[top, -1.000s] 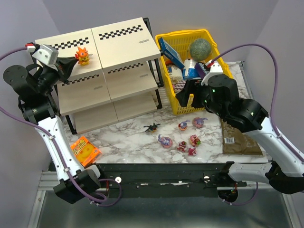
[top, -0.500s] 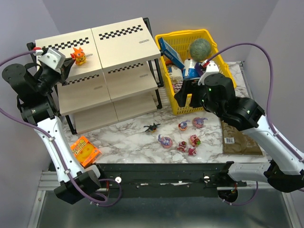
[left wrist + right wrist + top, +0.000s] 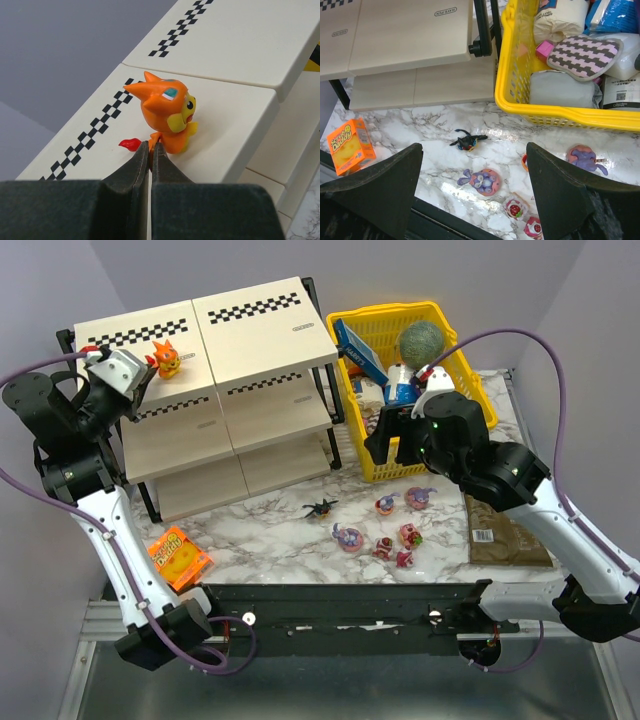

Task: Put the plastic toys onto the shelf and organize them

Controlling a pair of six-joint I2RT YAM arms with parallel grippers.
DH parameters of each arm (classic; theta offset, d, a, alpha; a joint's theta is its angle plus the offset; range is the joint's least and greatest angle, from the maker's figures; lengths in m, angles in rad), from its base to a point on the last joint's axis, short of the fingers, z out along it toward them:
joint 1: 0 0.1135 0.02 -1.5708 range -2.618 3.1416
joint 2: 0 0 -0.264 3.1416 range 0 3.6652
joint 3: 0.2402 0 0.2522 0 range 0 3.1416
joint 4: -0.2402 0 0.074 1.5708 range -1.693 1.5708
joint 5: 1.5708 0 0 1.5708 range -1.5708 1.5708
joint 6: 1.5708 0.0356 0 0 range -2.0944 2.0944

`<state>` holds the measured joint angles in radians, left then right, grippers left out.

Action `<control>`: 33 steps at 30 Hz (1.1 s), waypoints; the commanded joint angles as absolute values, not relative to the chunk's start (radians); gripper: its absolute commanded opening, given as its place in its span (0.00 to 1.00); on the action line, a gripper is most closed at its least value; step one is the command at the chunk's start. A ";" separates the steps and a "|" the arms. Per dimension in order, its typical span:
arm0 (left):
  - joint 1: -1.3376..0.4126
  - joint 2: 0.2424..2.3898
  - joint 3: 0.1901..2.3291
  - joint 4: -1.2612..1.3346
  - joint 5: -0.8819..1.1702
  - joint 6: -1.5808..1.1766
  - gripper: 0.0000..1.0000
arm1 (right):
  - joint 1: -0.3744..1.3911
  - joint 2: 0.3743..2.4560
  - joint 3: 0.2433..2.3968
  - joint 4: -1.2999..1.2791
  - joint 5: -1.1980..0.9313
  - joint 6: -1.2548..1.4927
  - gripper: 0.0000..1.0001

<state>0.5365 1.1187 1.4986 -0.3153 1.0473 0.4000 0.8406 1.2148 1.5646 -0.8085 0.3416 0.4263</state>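
The shelf (image 3: 262, 335) fills the upper left of the top view, and only 1 of the 8 toys stands on it; no toy shows on the 2 lower tiers. The desk (image 3: 260, 535) carries the other 7, a cluster of 6 toys (image 3: 383, 547) at lower centre-right and the black toy (image 3: 320, 507) a little apart to their left. By my reading the task has barely begun: 1 placed, 7 to fetch and line up. The right end effector (image 3: 474, 150) hangs over that cluster with its fingers spread wide and nothing between them. The left end effector (image 3: 150, 145) sits at the left end of the top tier, fingers pressed together on a thin part of the orange toy. Its tips are right at the base of the orange toy (image 3: 167, 117). That toy stands upright on the left top panel, just inside the checkered strip, with its long axis vertical. In the left wrist view its face points to the right of the frame, its head spikes sweep left, and its red-tipped tail sticks out to the left, low, beside the fingertips.
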 commanded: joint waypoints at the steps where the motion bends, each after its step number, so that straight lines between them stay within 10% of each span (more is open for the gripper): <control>1: 0.540 1.143 1.509 -0.365 1.020 0.379 0.01 | 0.830 1.215 1.563 -0.788 0.318 0.407 0.91; 15: 0.538 1.173 1.531 -0.324 0.986 0.356 0.32 | 0.822 1.220 1.562 -0.782 0.301 0.403 0.92; 33: 0.540 1.147 1.545 -0.325 0.862 0.344 0.35 | 0.816 1.206 1.536 -0.776 0.288 0.417 0.92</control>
<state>0.5365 1.1667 1.5436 -0.3237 0.9298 0.3542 0.8227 1.2163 1.5513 -0.7948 0.3084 0.4183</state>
